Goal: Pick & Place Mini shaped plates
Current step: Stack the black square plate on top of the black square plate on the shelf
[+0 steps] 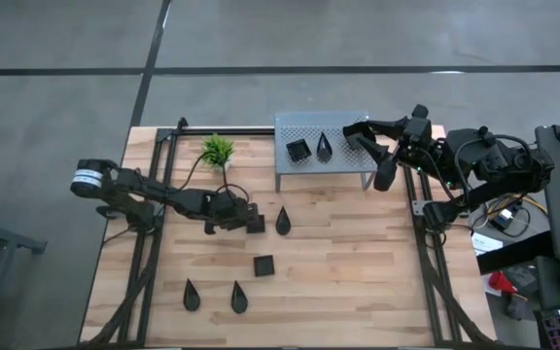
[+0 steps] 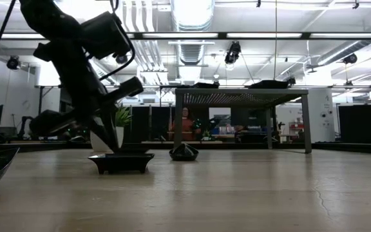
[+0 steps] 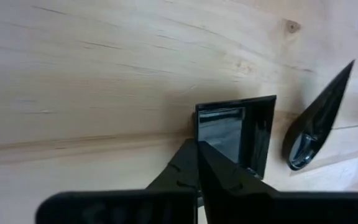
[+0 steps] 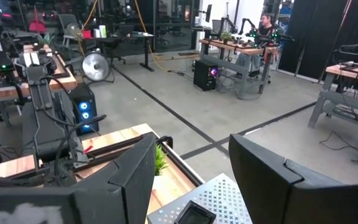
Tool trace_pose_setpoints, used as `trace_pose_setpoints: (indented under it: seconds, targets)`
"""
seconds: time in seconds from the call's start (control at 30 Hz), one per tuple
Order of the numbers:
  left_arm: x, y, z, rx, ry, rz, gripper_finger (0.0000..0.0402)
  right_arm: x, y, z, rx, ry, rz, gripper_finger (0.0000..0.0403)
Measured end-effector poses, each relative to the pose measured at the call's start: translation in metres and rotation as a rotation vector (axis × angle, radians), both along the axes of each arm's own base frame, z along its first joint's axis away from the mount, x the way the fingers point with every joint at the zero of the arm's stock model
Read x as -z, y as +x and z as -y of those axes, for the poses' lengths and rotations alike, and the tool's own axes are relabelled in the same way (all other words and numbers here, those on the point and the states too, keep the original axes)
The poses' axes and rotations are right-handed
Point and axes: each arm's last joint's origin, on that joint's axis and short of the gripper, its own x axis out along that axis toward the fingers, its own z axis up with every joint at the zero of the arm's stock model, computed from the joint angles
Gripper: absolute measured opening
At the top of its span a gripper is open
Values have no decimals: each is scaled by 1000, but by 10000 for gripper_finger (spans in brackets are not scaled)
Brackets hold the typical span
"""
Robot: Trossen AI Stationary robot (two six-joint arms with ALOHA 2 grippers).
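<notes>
My left gripper [image 1: 244, 218] is shut on a small black square plate [image 1: 255, 223] at the table's middle left; the plate also shows in the left wrist view [image 3: 236, 132] and the low view [image 2: 121, 160]. A teardrop plate [image 1: 283, 221] lies flat just to its right. Another square plate [image 1: 263, 264] and two teardrop plates [image 1: 192, 295] [image 1: 238, 297] lie on the table nearer the front. A square plate [image 1: 298, 150] and a teardrop plate [image 1: 325, 146] sit on the grey perforated shelf [image 1: 343, 124]. My right gripper [image 1: 369, 146] is open and empty, above the shelf's right end. My left gripper pinches the square plate's rim [image 3: 199, 138] at its left side, near a corner, one finger over the inside of the dish and one outside. The fingers slant down from the table's left. The plate sits level, its base on the table [image 2: 121, 171].
A small green potted plant [image 1: 218, 150] stands left of the shelf. The shelf's legs stand at the table's far middle. Black rails run along the table's left and right sides. A person sits at a desk in the room beyond [image 2: 185, 122].
</notes>
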Motion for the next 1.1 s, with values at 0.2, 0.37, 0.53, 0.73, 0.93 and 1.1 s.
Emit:
trace_pose_setpoints:
  seconds: [0.2,0.37,0.53,0.73,0.93,1.1]
  targets:
    - [-7,6,1,13,-22,89,0,0,0,0,-1,-5,-4,201]
    - [-28,20,2,24,-28,207,0,0,0,1,5,-12,-7,201]
    - [-57,33,3,44,-17,317,0,0,0,2,9,-22,-13,201]
    - [-91,44,0,0,22,436,0,0,0,2,9,-28,-16,201]
    - [-111,51,-13,-122,65,510,0,0,0,2,9,-28,-16,201]
    - [-131,55,-32,-215,91,575,0,0,0,2,10,-28,-16,201]
